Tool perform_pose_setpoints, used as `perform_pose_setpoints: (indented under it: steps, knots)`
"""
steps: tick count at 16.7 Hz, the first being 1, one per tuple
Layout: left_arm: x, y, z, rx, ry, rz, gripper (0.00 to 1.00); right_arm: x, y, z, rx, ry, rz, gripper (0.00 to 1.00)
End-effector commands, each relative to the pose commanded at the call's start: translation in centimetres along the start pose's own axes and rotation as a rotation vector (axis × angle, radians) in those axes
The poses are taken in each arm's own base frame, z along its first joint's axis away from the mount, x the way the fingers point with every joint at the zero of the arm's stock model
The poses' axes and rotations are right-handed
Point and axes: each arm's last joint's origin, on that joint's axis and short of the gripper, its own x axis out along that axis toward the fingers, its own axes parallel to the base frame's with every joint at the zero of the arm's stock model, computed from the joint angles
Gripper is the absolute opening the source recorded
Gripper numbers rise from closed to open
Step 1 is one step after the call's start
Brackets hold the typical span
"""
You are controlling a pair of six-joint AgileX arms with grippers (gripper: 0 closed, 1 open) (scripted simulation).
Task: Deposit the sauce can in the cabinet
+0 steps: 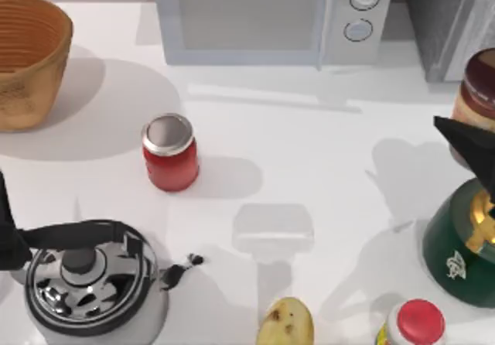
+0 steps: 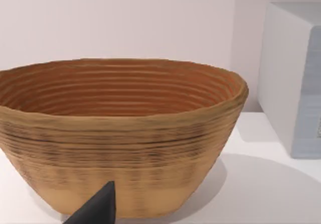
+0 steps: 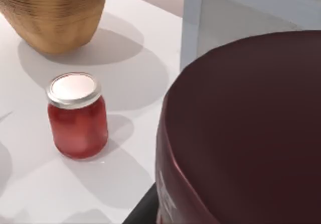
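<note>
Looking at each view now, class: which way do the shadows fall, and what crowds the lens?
Top view: the red jar and basket cast soft shadows toward the table's right. Left wrist view: the basket's shadow spreads toward the microwave. Right wrist view: the sauce can looms large and close, its maroon top crowding the lens.

Right gripper raised at table's right edge, left arm parked at left edge

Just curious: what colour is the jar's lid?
Silver, on the red jar; clearest in the top view.
</note>
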Motion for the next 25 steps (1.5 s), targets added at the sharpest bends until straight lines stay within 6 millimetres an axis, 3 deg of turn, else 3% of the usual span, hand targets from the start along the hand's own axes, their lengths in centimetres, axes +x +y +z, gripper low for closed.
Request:
perform_pose_setpoints:
  steps: [3,5,9,13,20,23,25]
  knots:
    - [0.0,0.0,0.0,0.000,0.000,0.000,1.00,-4.1,1.9,-3.1,0.039,-0.064,-0.269,0.00]
    - [0.0,0.0,0.0,0.000,0.000,0.000,1.00,-5.7,2.8,-5.5,0.066,-0.116,-0.431,0.00]
    - [0.0,0.0,0.0,0.000,0.000,0.000,1.00,-7.0,3.5,-9.4,0.107,-0.213,-0.677,0.00]
    - [0.0,0.0,0.0,0.000,0.000,0.000,1.00,-7.1,3.4,-11.4,0.126,-0.252,-0.775,0.00]
    - [0.0,0.0,0.0,0.000,0.000,0.000,1.00,-7.1,3.5,-11.2,0.129,-0.251,-0.775,0.00]
    - [0.0,0.0,0.0,0.000,0.000,0.000,1.00,-7.8,3.4,-9.1,0.143,-0.238,-0.800,0.00]
    - [0.0,0.0,0.0,0.000,0.000,0.000,1.00,-8.4,3.3,-6.4,0.152,-0.226,-0.815,0.00]
